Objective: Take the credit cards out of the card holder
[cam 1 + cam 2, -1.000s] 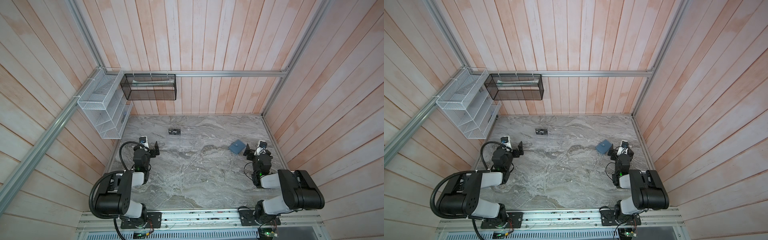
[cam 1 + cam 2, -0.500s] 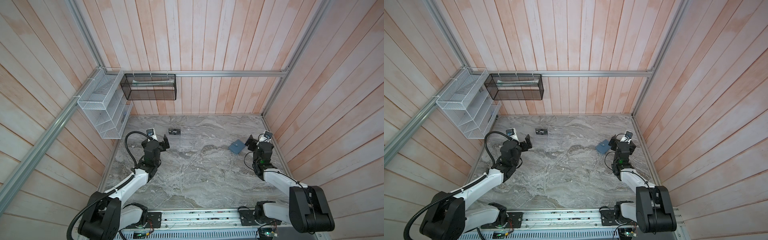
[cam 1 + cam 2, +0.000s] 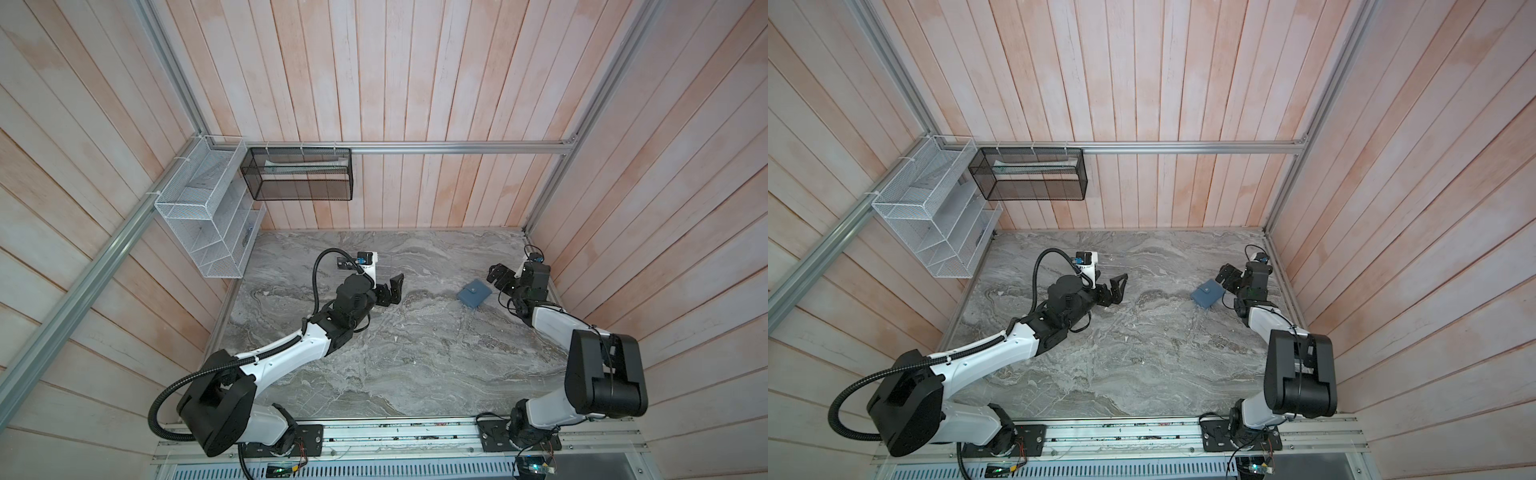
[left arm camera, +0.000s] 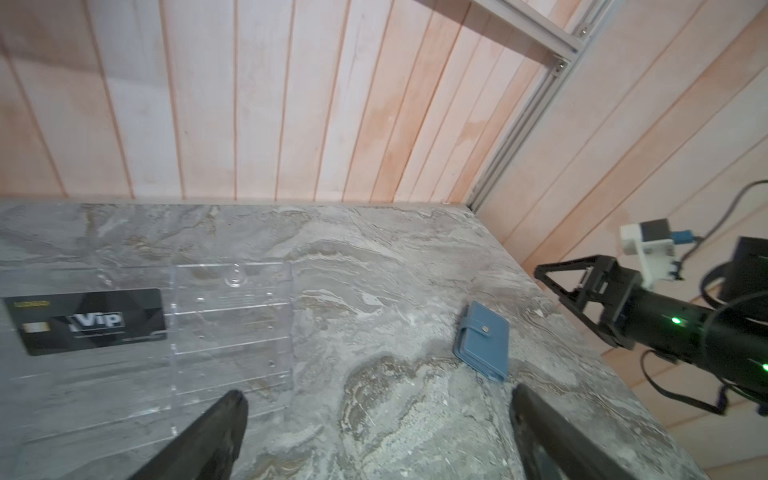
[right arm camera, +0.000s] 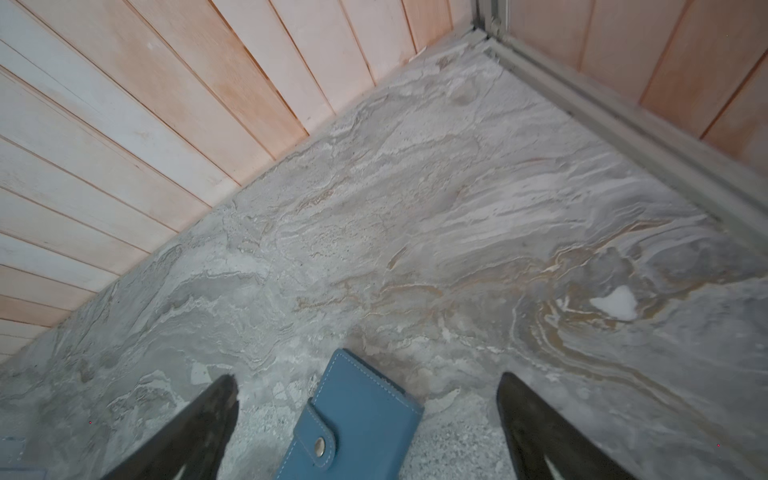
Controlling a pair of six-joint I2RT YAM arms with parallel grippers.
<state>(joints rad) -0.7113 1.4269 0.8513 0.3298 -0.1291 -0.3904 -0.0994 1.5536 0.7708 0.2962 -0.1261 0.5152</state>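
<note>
- Black "Vip" card [image 4: 89, 322] and the clear acrylic rack [image 4: 230, 328] next to it sit well apart from the card holder, on its left-arm side. Neither is a task item.
- Left gripper [image 4: 376, 403]: jaws spread wide, empty. It hovers between the rack and the card holder [image 4: 484, 345], pointed toward the holder.
- Card holder lies flat on the marble table [image 3: 415, 365], folded, with its snap tab [image 5: 319, 445] fastened.
- Credit cards: none visible, presumably inside.
- Right gripper [image 5: 368, 384]: jaws wide, empty, just beside the holder, with no contact apparent.
- Risks:
  - Tugging the tab with one claw would likely lift or drag the soft holder unless the other claw pins it.
  - The smooth-looking marble invites sliding.
  - Thin cards may slip from a pinch.
  - The left arm could clip the rack.
</note>
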